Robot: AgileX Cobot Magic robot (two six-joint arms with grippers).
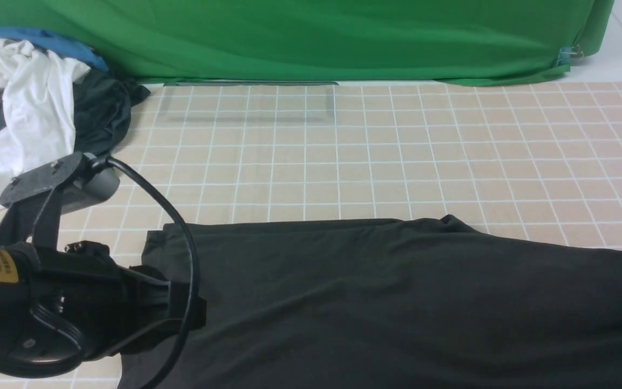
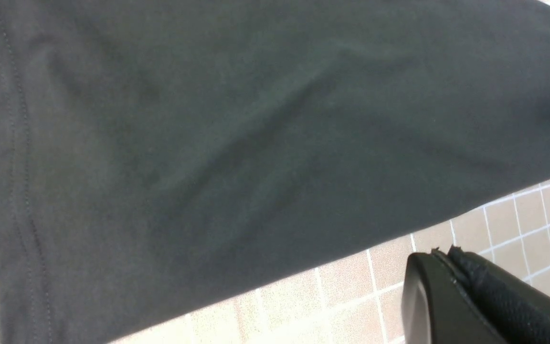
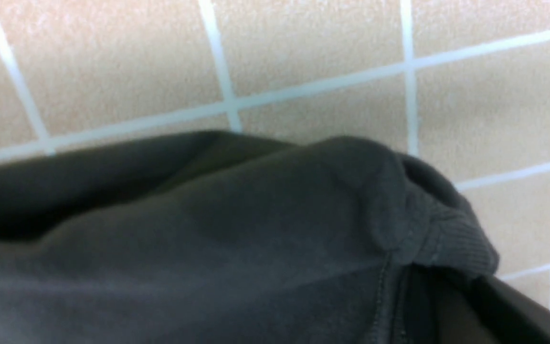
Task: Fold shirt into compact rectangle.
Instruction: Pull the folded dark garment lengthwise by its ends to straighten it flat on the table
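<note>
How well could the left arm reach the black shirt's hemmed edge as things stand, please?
Probably yes: the left gripper, shut and empty, hangs in the air near the black shirt, with nothing between.

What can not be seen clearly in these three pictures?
- Right gripper: absent from the front view; in the right wrist view only a dark corner shows behind the shirt.
- Shirt's right and near parts: cut off by the front view's edges.
- Left gripper: fingertips dark against the shirt in the front view, partly behind a cable.
- Shirt's logo: not visible in any view.

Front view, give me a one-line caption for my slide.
Black shirt spread on the tiled table, left gripper raised near its edge, clothes pile behind.
</note>
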